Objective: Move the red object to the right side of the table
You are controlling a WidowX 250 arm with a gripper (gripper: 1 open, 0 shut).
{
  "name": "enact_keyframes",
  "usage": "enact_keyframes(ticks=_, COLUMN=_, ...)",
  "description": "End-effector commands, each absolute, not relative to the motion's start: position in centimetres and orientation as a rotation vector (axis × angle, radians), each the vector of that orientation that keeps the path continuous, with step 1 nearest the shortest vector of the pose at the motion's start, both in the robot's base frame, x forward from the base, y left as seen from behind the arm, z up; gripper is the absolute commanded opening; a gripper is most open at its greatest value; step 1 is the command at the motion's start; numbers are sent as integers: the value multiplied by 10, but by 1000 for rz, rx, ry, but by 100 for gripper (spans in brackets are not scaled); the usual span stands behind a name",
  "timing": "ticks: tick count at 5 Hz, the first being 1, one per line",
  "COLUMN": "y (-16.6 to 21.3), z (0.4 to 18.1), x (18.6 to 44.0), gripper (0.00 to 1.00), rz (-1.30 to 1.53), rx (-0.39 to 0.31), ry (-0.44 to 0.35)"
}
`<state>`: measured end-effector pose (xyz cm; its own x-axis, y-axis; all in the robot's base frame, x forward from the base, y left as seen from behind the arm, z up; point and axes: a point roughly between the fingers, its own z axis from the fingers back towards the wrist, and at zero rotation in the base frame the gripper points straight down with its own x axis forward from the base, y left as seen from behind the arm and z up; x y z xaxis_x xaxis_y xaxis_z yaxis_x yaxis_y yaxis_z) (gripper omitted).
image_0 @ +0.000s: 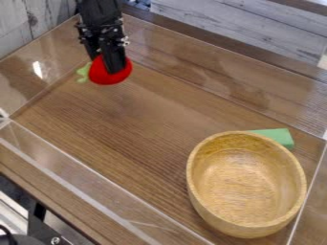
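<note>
The red object (107, 73) is a small round red toy fruit with a green leaf poking out on its left. It hangs above the dark wood-grain table (153, 124) at the upper left of the view. My black gripper (110, 63) comes down from above and is shut on the red object's top, its fingers hiding the upper part of the fruit.
A round light wooden bowl (247, 184) stands at the lower right. A flat green piece (274, 137) lies just behind the bowl's far rim. Clear acrylic walls (76, 172) edge the tabletop at the front and left.
</note>
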<state>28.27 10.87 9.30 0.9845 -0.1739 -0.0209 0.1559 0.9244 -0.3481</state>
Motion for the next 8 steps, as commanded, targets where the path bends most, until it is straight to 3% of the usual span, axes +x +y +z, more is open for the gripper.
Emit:
enact_keyframes(ticks=1, y=92, z=112, x=281, gripper=0, rz=-182, rx=-331, ry=6)
enact_keyframes(ticks=5, y=63, z=85, x=279, gripper=0, rz=-194, rx=-362, ry=117)
enact_keyframes(ticks=8, y=78, z=55, x=271, gripper=0, rz=-112, rx=-385, ry=147)
